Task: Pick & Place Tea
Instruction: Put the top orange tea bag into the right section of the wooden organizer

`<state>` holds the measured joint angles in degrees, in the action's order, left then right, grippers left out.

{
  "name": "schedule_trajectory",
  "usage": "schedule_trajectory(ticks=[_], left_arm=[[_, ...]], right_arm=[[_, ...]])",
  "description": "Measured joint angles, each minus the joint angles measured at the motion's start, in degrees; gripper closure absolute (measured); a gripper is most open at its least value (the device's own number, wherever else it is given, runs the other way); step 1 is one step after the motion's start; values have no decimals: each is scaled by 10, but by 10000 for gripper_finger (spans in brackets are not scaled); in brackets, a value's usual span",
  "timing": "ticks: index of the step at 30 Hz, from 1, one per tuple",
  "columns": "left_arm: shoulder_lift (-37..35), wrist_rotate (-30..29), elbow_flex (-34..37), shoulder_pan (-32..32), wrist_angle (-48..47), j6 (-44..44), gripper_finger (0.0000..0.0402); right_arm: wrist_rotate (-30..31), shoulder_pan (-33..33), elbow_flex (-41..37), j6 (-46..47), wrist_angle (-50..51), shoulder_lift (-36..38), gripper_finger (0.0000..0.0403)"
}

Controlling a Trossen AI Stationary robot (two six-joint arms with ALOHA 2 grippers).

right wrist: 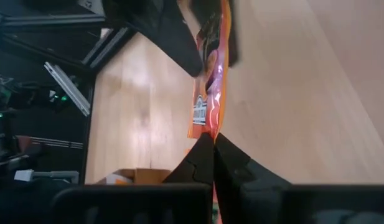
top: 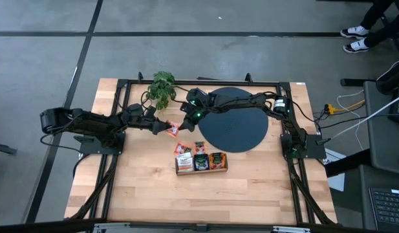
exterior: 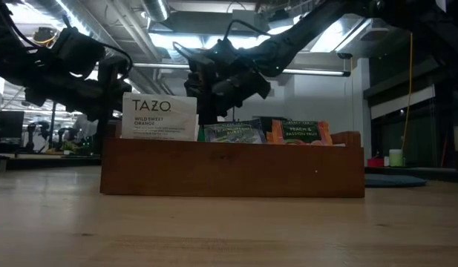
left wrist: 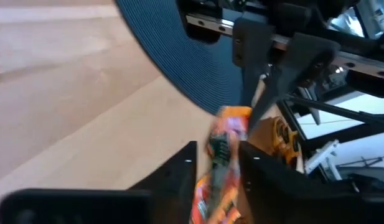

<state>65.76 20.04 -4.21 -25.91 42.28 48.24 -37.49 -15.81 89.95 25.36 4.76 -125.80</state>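
Observation:
An orange-red tea packet hangs in the air between my two grippers, left of the black disc. My right gripper reaches across the disc and is shut on the packet. My left gripper comes in from the table's left. It is open, with one finger on either side of the packet's other end; I cannot tell whether the fingers touch it. More tea packets stand in a wooden box, and two lie just behind it. My right gripper pinches the packet's edge between the tips of its two shut fingers. The fingers slant down from the table's far right. The packet is lifted clear of the table and reaches away from the fingers toward my left gripper.
A small green plant stands at the far edge, close behind both grippers. In the low view the box shows a white TAZO packet and others upright. Bare wood lies in front of the box.

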Motion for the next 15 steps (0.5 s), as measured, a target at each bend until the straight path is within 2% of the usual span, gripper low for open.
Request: schedule_trajectory(ticks=[6,12,15], left_arm=[[0,25,0,7,1,23,387],[0,14,0,41,1,56,398],[0,-2,-2,64,-1,67,398]], right_arm=[[9,-3,0,4,10,0,400],[-7,-4,0,32,12,0,379],[-42,-5,0,57,12,0,367]])
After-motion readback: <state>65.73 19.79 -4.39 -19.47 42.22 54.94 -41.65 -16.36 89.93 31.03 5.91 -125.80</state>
